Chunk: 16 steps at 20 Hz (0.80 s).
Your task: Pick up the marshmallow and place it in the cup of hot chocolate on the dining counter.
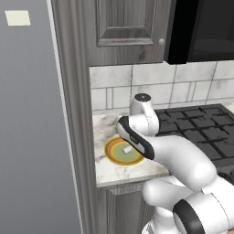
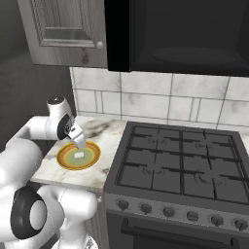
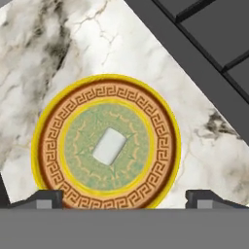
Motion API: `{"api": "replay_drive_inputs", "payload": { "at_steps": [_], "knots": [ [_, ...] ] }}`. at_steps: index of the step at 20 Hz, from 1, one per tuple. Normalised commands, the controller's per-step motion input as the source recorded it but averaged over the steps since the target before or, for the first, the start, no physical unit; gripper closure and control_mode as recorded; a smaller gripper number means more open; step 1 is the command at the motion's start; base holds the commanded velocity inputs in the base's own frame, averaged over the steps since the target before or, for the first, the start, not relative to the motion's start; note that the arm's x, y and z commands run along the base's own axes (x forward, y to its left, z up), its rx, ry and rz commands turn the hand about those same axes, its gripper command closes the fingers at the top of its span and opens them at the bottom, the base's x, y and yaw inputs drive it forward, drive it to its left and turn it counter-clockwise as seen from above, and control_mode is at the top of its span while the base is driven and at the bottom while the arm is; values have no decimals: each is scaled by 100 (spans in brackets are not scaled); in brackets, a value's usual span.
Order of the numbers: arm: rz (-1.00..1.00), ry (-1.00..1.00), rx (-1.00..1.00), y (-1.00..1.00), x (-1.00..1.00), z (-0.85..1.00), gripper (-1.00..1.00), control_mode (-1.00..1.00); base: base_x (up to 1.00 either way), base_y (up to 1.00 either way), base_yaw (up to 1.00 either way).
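The marshmallow is a tiny white block lying in the olive-green centre of a round orange-rimmed plate. The plate rests on a marble counter top beside the stove. My gripper hovers straight above the plate, open, with its two dark fingertips spread wide and nothing between them. From the right base view, the gripper points down just over the marshmallow and plate. The left base view has the marshmallow peeking out beside my forearm. The cup of hot chocolate and the dining counter are out of view.
A black gas stove adjoins the plate's counter on the right. A tall grey panel walls off the left side. A grey wall cabinet and a dark microwave hang overhead, with a tiled wall behind.
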Motion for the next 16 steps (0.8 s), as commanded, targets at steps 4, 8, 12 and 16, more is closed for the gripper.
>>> {"api": "replay_drive_inputs", "payload": {
  "at_steps": [4,8,12,16],
  "knots": [
    [-10,1,0,7,1,-19,-100,-100,0,0,0],
    [-11,6,0,3,11,-12,-100,-100,0,0,0],
    [-8,9,4,2,23,-20,-100,-100,0,0,0],
    [-7,11,5,0,30,-24,-100,-100,0,0,0]
  ]
}}
